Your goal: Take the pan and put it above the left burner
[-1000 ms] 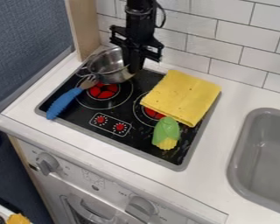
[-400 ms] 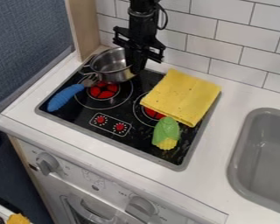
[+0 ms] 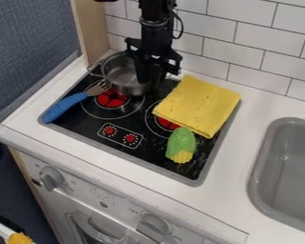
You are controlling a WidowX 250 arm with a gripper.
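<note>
At the near edge, a yellow thing (image 3: pixel 19 238) shows low on the left, and the white front below the bench (image 3: pixel 231 167) carries two round knobs, a left one (image 3: pixel 51 178) and a right one (image 3: pixel 154 226). Above them, a black stovetop (image 3: pixel 156 161) with a grey rim is set into the bench. On its nearer right part lies a toy corn cob (image 3: pixel 181 141), yellow tip nearest, its green husk end just beside a yellow cloth (image 3: pixel 203 102). Red-marked dials (image 3: pixel 130 138) sit left of the cob. To the right of the stovetop is a grey sink (image 3: pixel 264 157).

A fork (image 3: pixel 65 106) lies aslant at the stovetop's left side, blue handle nearer, prongs pointing towards the pan (image 3: pixel 124 76). The cloth partly covers the right burner (image 3: pixel 166 124). The pan is at the far left of the stovetop, overlapping the far part of the left burner (image 3: pixel 111 99) in view; whether its base touches down, I cannot tell. The pincer (image 3: pixel 150 75) is closed on the pan's right side. White tiles (image 3: pixel 269 35) stand behind.
</note>
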